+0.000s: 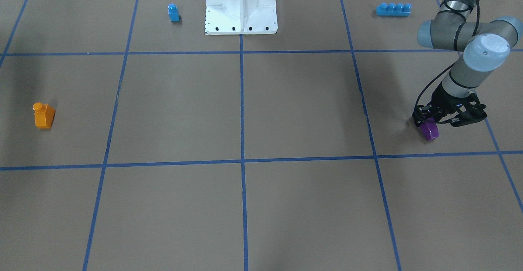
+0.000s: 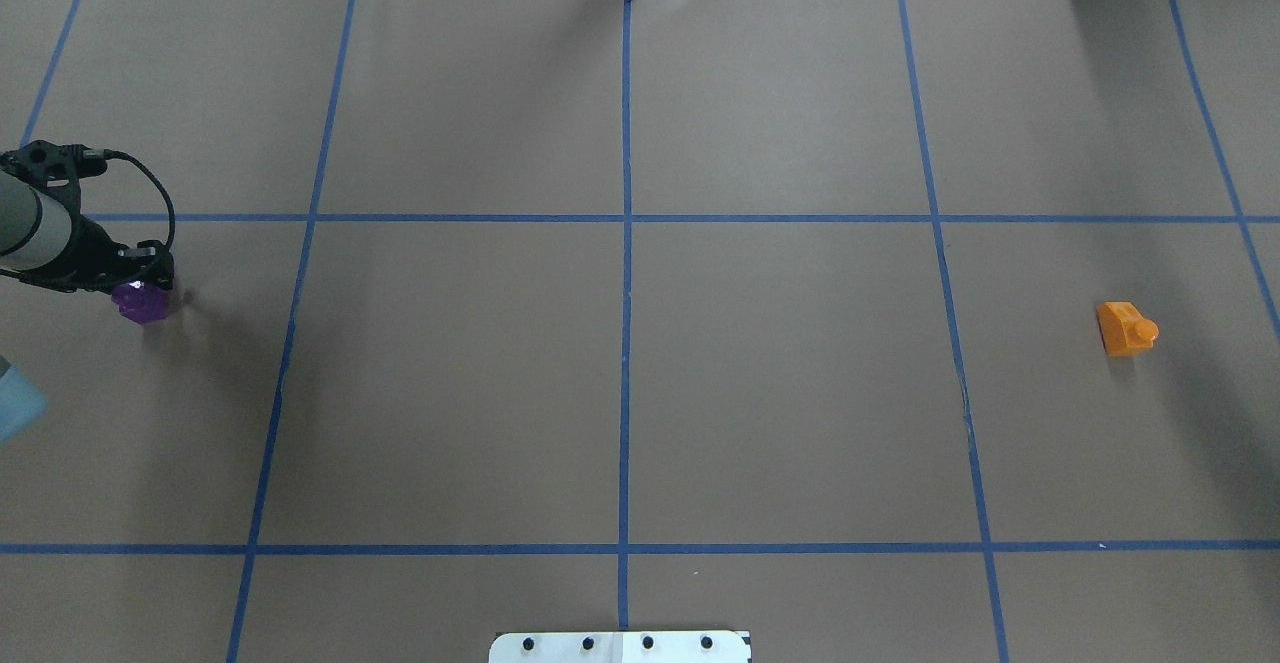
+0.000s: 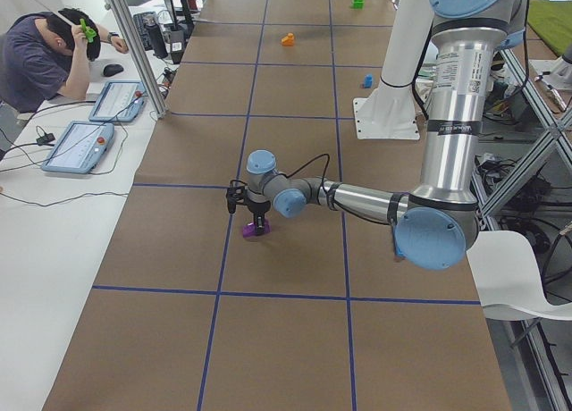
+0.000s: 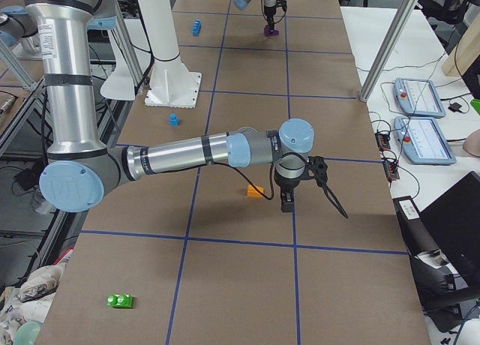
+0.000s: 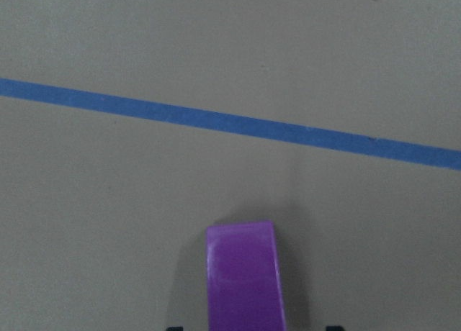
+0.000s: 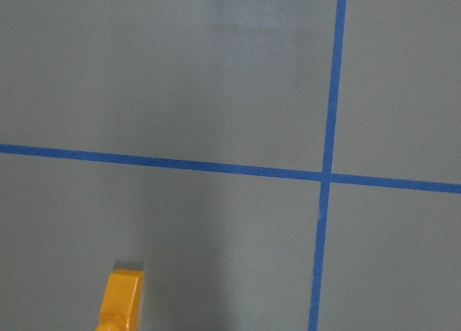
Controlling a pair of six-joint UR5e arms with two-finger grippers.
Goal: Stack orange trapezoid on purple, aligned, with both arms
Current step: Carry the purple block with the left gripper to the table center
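Observation:
The purple brick [image 1: 429, 131] rests on the brown table, toward my left end. My left gripper [image 1: 426, 122] is down over it. In the left wrist view the purple brick [image 5: 243, 277] lies between two dark fingertips [image 5: 173, 328] with a gap on each side, so the gripper is open around it. The orange trapezoid [image 1: 43, 115] stands alone toward the other end [image 2: 1127, 328]. It shows at the bottom left of the right wrist view [image 6: 121, 299]. My right gripper [image 4: 286, 204] hangs high above the table, off to the side of the orange trapezoid [image 4: 255, 190]. I cannot tell whether it is open or shut.
A small blue single-stud brick [image 1: 173, 12] and a long blue brick [image 1: 393, 9] lie near the white robot base [image 1: 241, 13]. A green brick [image 4: 120, 301] lies past the orange one. An operator [image 3: 36, 58] sits at a side desk.

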